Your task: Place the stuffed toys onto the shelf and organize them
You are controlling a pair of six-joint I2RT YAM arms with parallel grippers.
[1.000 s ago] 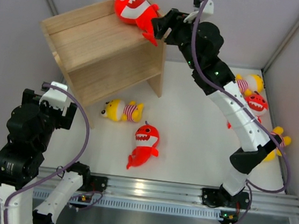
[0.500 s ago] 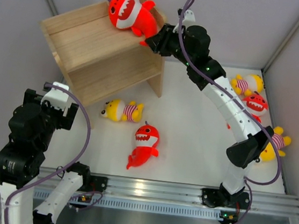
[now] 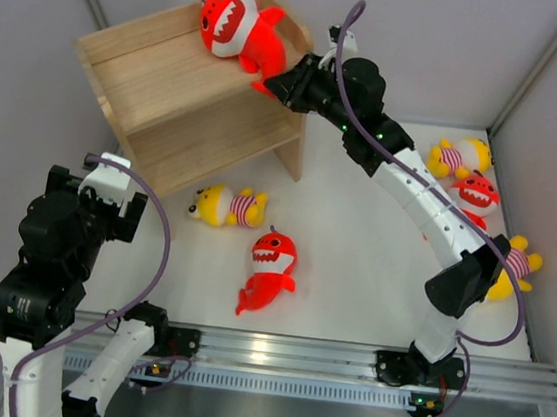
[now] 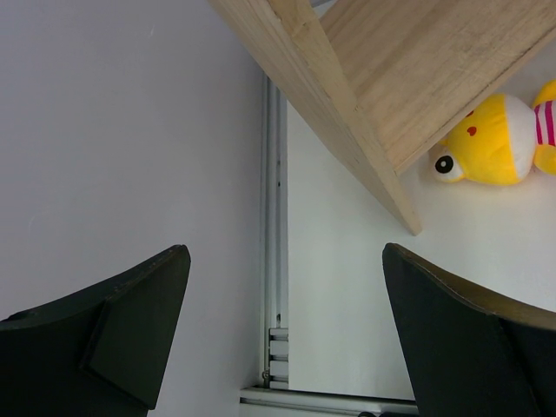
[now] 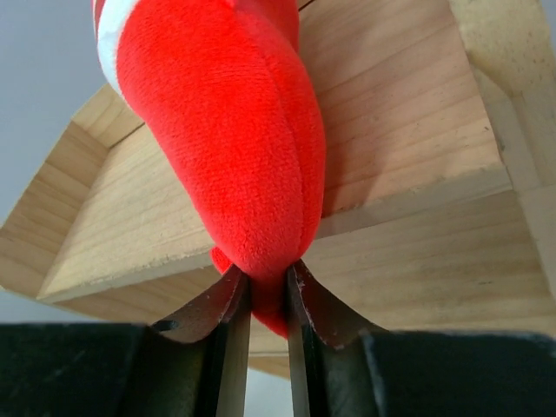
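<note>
A red shark [image 3: 234,24] lies on the top board of the light-wood shelf [image 3: 172,86] at the back left. My right gripper [image 3: 278,80] is shut on its tail at the shelf's right edge. In the right wrist view the fingers [image 5: 268,282] pinch the red tail tip, with the shark's body [image 5: 226,148] rising over the shelf [image 5: 400,122]. On the table lie a yellow doll [image 3: 226,206] and a second red shark [image 3: 272,268]. My left gripper [image 4: 285,256] hangs open and empty near the shelf's left corner [image 4: 391,78], with the yellow doll [image 4: 495,143] beyond it.
At the right wall lie a yellow doll [image 3: 461,156], a red shark [image 3: 476,193] and another yellow doll [image 3: 513,270], partly behind my right arm. Grey walls close in on three sides. A metal rail [image 3: 322,359] runs along the near edge.
The right arm has reached further left and its jaws have narrowed onto the shark's tail. The shark has slid further onto the shelf top and turned. The left arm has barely moved.
</note>
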